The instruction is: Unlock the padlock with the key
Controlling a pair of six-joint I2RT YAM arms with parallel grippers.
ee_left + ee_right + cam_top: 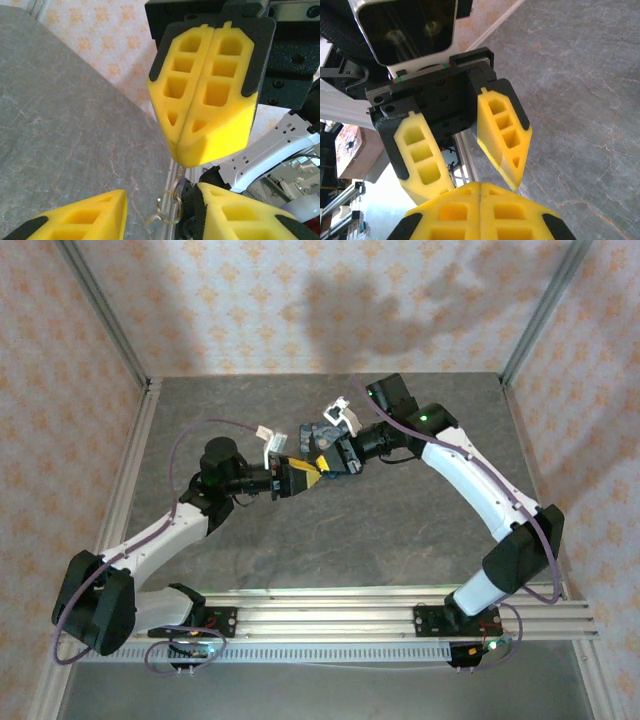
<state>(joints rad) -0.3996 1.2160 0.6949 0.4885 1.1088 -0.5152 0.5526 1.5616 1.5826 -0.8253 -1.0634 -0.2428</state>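
As it hangs above the table's (250,550) middle, the left claw (479,172) holds its jaws apart around thin metal loops, probably the key (167,205), which dangle from the right claw (186,150) beyond, pressed together on them so the left can take hold.

Blurred ring (169,202) under the right hand (187,150); what it hangs from is hidden
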